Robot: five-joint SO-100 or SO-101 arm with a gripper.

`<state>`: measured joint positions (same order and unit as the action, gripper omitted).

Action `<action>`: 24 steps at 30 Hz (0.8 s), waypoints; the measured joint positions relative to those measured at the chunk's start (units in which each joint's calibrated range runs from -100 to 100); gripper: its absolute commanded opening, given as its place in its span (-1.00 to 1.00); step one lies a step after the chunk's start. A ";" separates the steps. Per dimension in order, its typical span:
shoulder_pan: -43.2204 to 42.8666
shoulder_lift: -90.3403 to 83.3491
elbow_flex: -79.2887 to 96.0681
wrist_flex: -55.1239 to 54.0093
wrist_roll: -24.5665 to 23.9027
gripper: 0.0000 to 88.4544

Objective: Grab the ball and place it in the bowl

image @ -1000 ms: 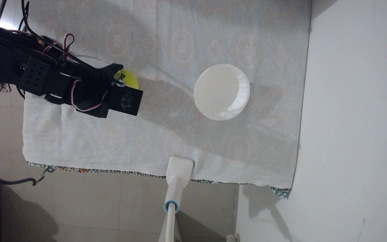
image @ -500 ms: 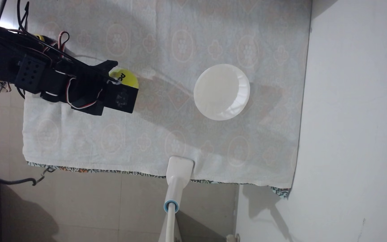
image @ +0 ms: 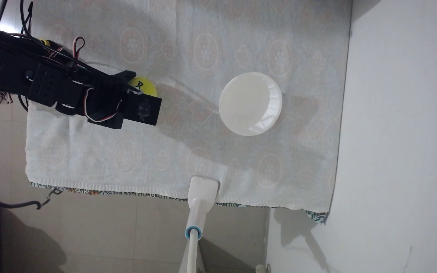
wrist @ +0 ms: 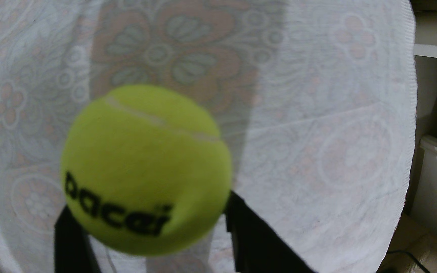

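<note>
The yellow-green ball (wrist: 144, 157) with black "pacer" lettering sits between the two black fingers of my gripper (wrist: 147, 204), which touch its left and right sides. In the fixed view the ball (image: 147, 86) peeks out from under the black arm at the left of the patterned cloth, and my gripper (image: 144, 88) is shut around it. The lower finger is hidden under the wrist camera block. The white fluted bowl (image: 249, 102) stands empty on the cloth well to the right of the ball.
A white clamp with a pole (image: 203, 191) grips the cloth's lower edge, below and left of the bowl. The cloth (image: 186, 152) ends at a white wall (image: 396, 131) on the right. Cables (image: 28, 23) trail behind the arm at upper left.
The arm drew back slightly to the left, then came right again to about where it was. The bowl has not moved.
</note>
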<state>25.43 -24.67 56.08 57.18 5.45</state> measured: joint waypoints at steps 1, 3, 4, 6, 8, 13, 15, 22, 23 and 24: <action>-0.34 0.17 0.00 -0.49 0.00 -0.68; -0.34 0.94 0.00 -1.80 0.10 -0.75; 0.00 1.03 0.00 -2.21 0.20 -0.78; 0.23 1.20 0.00 -2.63 0.29 -0.81; 0.23 1.20 -0.09 -2.79 0.54 -0.79; 0.11 1.12 -0.09 -2.87 0.54 -0.64; -0.69 1.12 -0.09 -2.87 0.63 -0.57; -0.69 -0.51 0.27 -2.87 0.63 -0.49; -1.03 -0.77 0.27 -2.87 0.63 -0.48; -1.37 -1.03 0.27 -2.87 0.73 -0.48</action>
<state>24.05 -25.70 56.35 54.31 6.18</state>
